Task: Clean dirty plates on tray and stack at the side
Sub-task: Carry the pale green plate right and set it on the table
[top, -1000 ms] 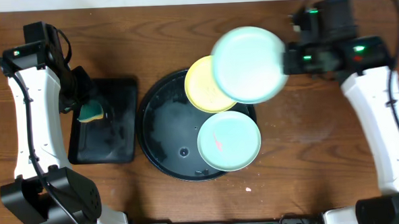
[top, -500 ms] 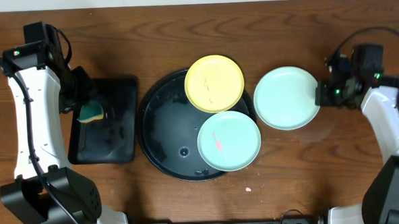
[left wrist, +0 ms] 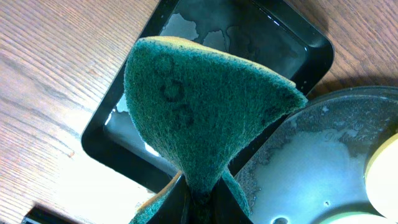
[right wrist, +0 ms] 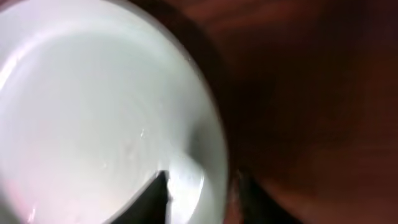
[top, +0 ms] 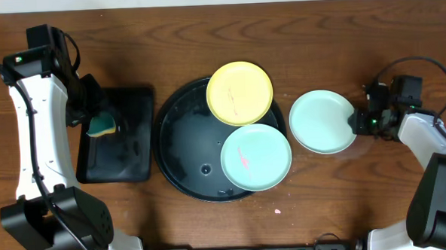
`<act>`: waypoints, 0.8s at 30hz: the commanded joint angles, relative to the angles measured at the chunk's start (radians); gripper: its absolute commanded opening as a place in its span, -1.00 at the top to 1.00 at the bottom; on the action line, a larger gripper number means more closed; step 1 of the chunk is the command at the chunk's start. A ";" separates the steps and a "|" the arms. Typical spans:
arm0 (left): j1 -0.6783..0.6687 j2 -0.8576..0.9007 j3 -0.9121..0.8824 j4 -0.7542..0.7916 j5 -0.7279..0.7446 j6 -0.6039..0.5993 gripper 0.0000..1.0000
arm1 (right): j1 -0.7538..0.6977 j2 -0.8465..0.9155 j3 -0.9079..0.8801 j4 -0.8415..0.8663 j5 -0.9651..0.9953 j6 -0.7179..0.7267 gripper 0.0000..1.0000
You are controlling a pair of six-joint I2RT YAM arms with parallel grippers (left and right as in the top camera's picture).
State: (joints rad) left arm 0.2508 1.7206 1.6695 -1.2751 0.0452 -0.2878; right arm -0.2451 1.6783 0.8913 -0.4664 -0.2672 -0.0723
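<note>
While one clean-looking mint plate point(top: 322, 121) is being let go by the right gripper point(top: 356, 122) just right of the round black tray point(top: 180, 153), on the table point(top: 324, 203), the yellow plate point(top: 240, 92) is sat across the tray's far rim and the smeared mint plate point(top: 256, 157) is inside, touching it. Over on the left, a green sponge point(left wrist: 205, 112) is pinched in the left gripper point(left wrist: 202, 199) above the small rectangular tray point(left wrist: 273, 37).

No legible text, label, brand, number or sign is showing in any view. The sponge point(left wrist: 205, 106) is showing faint ring-shaped impressions on its green face in the left wrist view, but these are not resolving into readable characters.
</note>
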 commanded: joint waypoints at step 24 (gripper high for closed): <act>-0.071 -0.007 -0.005 0.004 -0.002 0.085 0.85 | 0.507 0.021 0.291 -0.508 -0.068 0.139 -0.08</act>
State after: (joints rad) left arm 0.1856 1.7206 1.6688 -1.2743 0.0463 -0.2268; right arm 0.2268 1.6634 1.2011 -0.9897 -0.3614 0.0391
